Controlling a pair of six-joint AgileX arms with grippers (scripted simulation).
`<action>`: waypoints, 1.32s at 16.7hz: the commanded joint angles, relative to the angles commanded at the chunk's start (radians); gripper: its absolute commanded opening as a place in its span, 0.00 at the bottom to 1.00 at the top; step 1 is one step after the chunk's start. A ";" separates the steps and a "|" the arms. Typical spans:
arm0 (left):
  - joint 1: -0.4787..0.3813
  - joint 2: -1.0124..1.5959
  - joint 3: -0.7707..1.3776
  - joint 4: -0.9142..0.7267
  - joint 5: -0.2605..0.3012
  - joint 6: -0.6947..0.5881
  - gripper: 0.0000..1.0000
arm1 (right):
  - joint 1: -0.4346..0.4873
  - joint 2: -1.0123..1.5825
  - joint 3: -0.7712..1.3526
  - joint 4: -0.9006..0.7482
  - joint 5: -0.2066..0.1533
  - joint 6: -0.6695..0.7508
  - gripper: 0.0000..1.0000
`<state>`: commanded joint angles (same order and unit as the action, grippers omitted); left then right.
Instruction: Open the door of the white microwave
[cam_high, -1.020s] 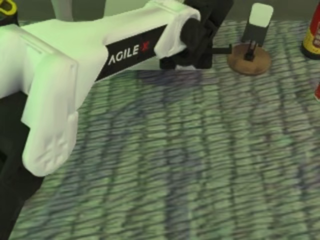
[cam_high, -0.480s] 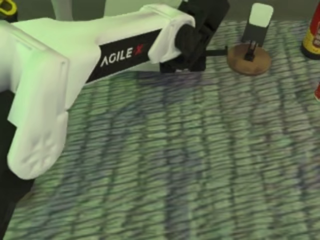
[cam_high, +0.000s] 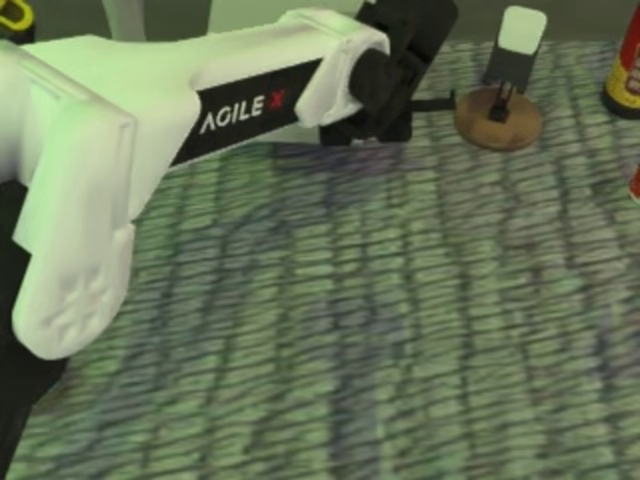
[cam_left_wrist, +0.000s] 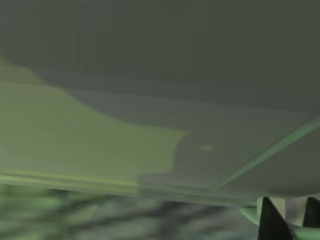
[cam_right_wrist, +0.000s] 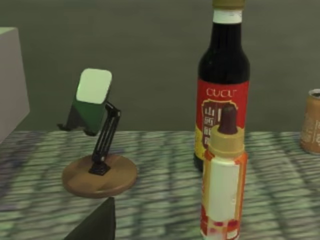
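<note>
The small boxy white microwave (cam_left_wrist: 150, 100) is met only at close range in the left wrist view, filling it with pale panels at the bench's far edge, and whether its door is ajar cannot be told. The left gripper (cam_high: 400, 60) is held against it there, its state not discernible, so progress is judged uncertain. The right arm is parked near a phone stand on a round wooden base (cam_right_wrist: 99, 175) and a dark sauce bottle (cam_right_wrist: 222, 85).
</note>
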<state>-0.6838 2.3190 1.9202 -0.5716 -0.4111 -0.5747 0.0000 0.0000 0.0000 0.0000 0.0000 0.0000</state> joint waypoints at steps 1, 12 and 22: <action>0.000 0.000 0.000 0.000 0.000 0.000 0.00 | 0.000 0.000 0.000 0.000 0.000 0.000 1.00; 0.000 0.000 0.000 0.000 0.000 0.000 0.00 | 0.000 0.000 0.000 0.000 0.000 0.000 1.00; -0.001 -0.027 -0.054 0.033 0.016 0.032 0.00 | 0.000 0.000 0.000 0.000 0.000 0.000 1.00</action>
<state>-0.6848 2.2923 1.8657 -0.5382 -0.3954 -0.5423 0.0000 0.0000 0.0000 0.0000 0.0000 0.0000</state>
